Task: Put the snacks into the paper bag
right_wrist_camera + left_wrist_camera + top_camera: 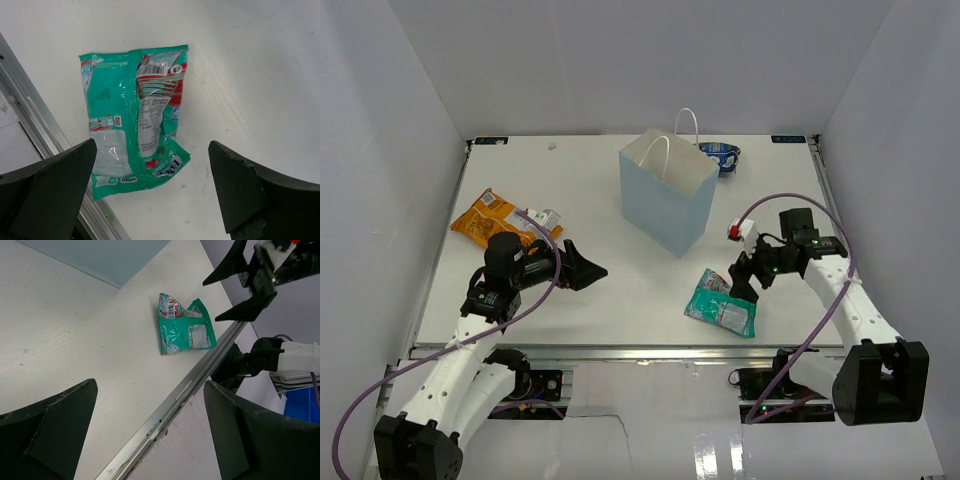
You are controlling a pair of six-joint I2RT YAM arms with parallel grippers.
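Paper bag (667,200) stands upright in the middle of the table (570,170), a little toward the back. Its mouth is open, its white cord handles are up, and its inside is white. A blue packet (723,155) peeks out just behind its far right corner, partly hidden.

Down front, right of centre, the green packet (721,303) lies flat and crinkled with its printed back up, well apart from the bag. The wrist views put it close to the metal rail (170,405) along the near edge.

The right gripper (742,285) hangs over that packet's far right corner, fingers spread wide with nothing between them. Its own camera looks straight down on the green packet (135,115), framed by both dark fingers (55,195).

Over on the left, the orange chip bag (490,218) lies flat near the left edge, with a small grey-white packet (548,218) at its right end. The left gripper (586,268) sits just in front of them, pointing toward the centre, fingers apart and empty. Its camera catches the green packet (184,325) and the right gripper (235,290) across the table.

The table is plain matte white, and white walls close it in on the left, back and right.
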